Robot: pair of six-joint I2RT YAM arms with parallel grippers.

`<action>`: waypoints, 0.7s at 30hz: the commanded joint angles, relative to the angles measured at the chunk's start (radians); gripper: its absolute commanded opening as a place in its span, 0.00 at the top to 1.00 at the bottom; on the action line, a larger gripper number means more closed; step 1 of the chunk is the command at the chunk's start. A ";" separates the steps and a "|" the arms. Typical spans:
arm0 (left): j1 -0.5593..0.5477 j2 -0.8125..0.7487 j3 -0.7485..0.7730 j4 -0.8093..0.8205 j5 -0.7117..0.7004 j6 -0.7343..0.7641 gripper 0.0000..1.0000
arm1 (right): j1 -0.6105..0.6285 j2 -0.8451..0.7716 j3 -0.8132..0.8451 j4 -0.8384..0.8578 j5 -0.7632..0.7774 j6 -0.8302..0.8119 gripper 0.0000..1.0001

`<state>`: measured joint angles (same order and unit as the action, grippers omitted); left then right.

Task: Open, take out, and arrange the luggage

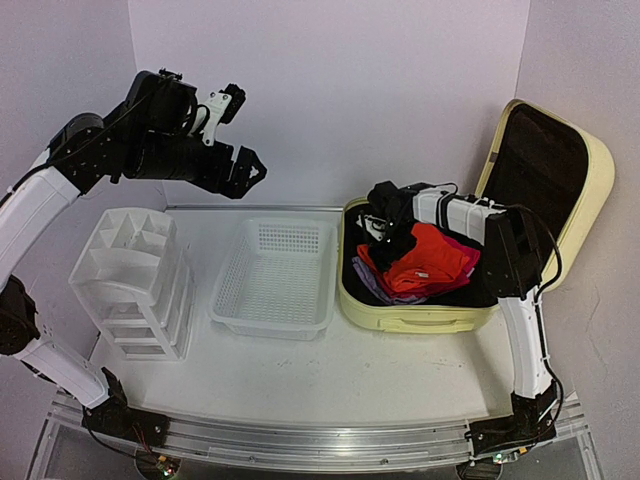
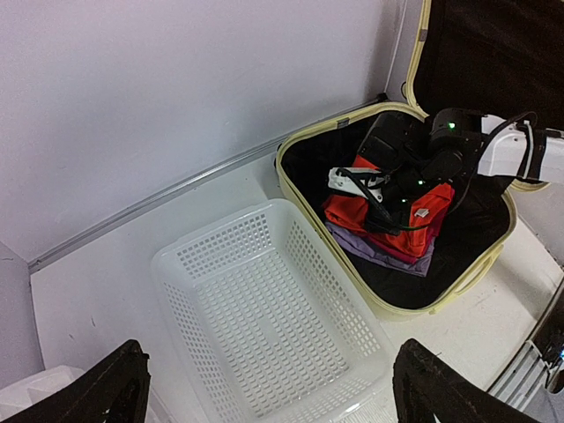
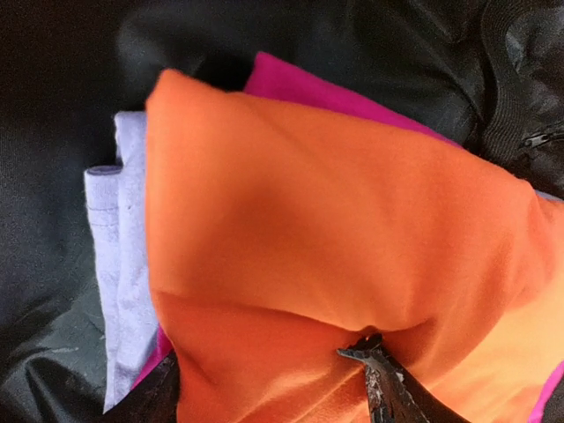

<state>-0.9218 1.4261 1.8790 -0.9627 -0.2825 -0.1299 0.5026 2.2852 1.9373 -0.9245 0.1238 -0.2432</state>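
We see a pale yellow hard-shell suitcase [image 1: 420,318] of smooth, faintly glossy plastic; its black fabric lining [image 1: 535,150] has a slight sheen. The folded orange cloth [image 3: 335,229] looks soft and matt, and the lilac cloth [image 3: 119,256] has a stitched hem. To the left, the white mesh basket [image 1: 268,322] and the white drawer organizer [image 1: 130,270] are smooth plastic.

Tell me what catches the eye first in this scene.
The pale yellow suitcase, lying open at the right of the table with its lid up, stands out most, with a bright orange folded cloth topping the pile inside. The right gripper presses on that cloth with fingers apart, while the left gripper hangs open high above the white basket.
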 commanded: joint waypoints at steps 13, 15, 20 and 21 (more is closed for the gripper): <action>0.003 -0.024 0.027 0.007 0.005 -0.009 0.03 | 0.116 0.013 -0.017 0.051 0.328 0.079 0.39; 0.003 -0.026 0.025 0.005 0.005 -0.011 0.03 | 0.120 0.022 -0.017 0.053 0.332 0.083 0.41; 0.003 -0.031 0.021 0.004 0.009 -0.019 0.03 | 0.131 0.039 -0.025 0.057 0.337 0.085 0.37; 0.003 -0.032 0.019 0.005 0.008 -0.020 0.03 | 0.135 0.038 -0.030 0.060 0.332 0.079 0.36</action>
<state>-0.9218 1.4261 1.8790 -0.9627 -0.2817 -0.1322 0.6250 2.3081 1.9163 -0.8928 0.4229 -0.1764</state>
